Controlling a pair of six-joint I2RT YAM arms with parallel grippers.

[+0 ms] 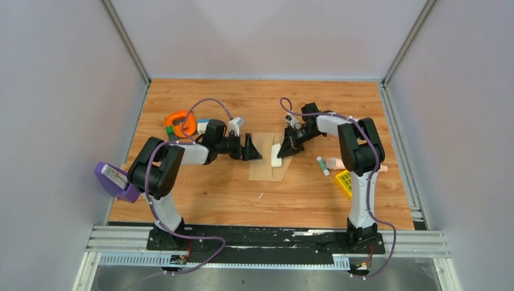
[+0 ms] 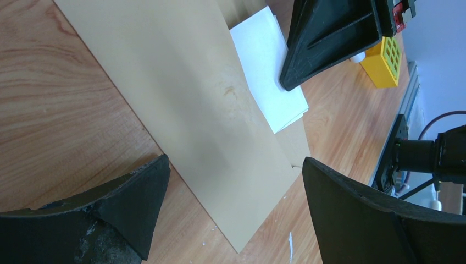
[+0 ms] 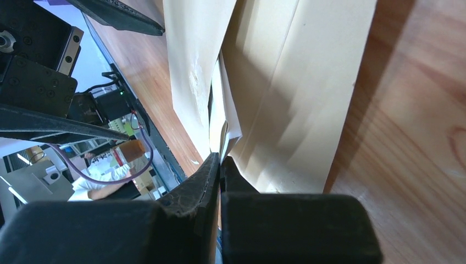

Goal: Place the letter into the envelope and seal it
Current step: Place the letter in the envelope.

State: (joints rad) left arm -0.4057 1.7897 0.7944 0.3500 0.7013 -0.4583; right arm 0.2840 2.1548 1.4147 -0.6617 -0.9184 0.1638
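Note:
The tan envelope [image 1: 267,168] lies flat at the table's middle, its broad panel [image 2: 192,104] filling the left wrist view. The letter [image 1: 276,156], a pale folded sheet [image 2: 268,66], sticks out along the envelope's right edge, and its near side seems tucked between the envelope's layers [image 3: 286,82]. My right gripper [image 1: 285,147] is shut on the letter's edge [image 3: 224,118], jaws pressed together [image 3: 220,160]. My left gripper [image 1: 253,150] hovers over the envelope's left side, wide open [image 2: 235,161], holding nothing.
An orange ring-shaped tool [image 1: 180,123] sits at the back left and a purple object [image 1: 115,180] at the left edge. Right of the envelope lie a glue stick [image 1: 322,165], a pink item [image 1: 336,162] and a yellow block [image 1: 343,183] [image 2: 384,55].

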